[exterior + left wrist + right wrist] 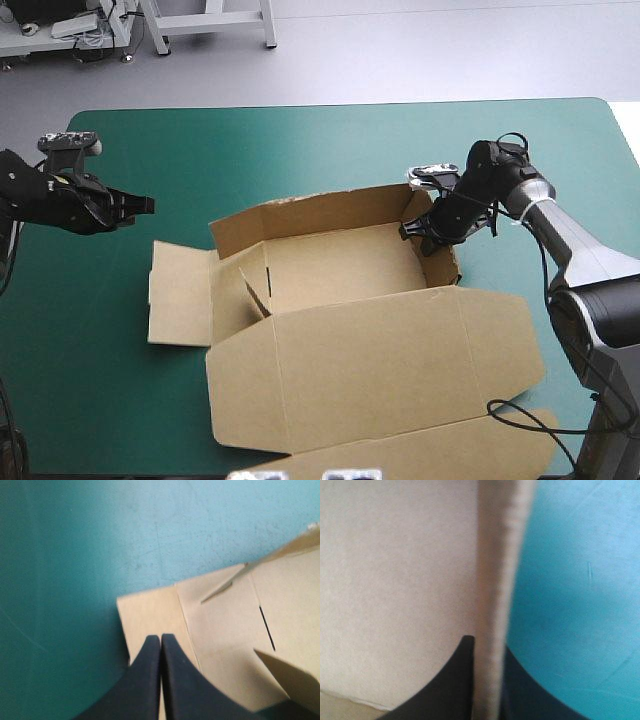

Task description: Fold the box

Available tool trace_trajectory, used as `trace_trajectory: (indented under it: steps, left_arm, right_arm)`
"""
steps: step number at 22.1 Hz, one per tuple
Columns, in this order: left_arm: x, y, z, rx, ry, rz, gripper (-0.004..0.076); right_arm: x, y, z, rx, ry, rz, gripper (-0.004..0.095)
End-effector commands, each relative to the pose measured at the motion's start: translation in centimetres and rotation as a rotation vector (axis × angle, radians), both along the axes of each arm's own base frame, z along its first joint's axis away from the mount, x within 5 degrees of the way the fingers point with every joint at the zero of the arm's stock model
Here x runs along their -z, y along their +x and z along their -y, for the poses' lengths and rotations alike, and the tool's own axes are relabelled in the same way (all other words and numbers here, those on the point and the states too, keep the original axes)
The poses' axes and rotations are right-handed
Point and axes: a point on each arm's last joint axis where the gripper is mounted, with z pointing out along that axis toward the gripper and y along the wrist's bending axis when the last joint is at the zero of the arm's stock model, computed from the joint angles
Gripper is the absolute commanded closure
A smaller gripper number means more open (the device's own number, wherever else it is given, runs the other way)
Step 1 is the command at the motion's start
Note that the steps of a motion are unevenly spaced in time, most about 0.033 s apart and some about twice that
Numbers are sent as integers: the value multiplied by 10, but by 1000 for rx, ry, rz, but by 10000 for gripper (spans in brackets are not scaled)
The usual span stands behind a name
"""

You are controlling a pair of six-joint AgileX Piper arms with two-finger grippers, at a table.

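The table (300,140) w/ its teal-green cover filled most of the scene. The box (340,265) sat mid-table, a bit toward the right, as a half-built tray. Its lid (380,360) lay flat toward the near edge, prob. left out of the way till the walls are done. The back wall (310,215) stood up. The right wall (443,262) stood too, since the right gripper (425,232) was clamped on its top edge. The wrist view showed that edge pinched btwn the black fingers, one inside and one outside, apparently to keep the wall upright for tucking. The left flap (180,292) lay flat on the cover, not yet raised. The left gripper (145,205) hovered apart from the box, out beyond that flap, jaws together in a point, likely ready to nudge or slip under it.
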Motion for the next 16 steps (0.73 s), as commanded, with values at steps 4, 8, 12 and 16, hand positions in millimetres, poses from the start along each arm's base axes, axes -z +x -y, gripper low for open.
trace_trajectory:
  steps: [4, 8, 12, 16]
  left_arm:
    - [-18, -3, 0, -18, 7, 104, 733]
    - [-20, 0, -10, -75, 23, 145, 733]
    - [-20, -5, -41, -188, 23, 146, 733]
    - [-22, -6, -59, -260, 30, 176, 733]
  right_arm:
    - [-26, -3, -2, 37, 60, 66, 926]
    - [-46, -11, -4, 45, 116, 100, 926]
    - [-92, -28, 1, 61, 157, 249, 926]
    - [-139, -53, 16, 105, 252, 373, 926]
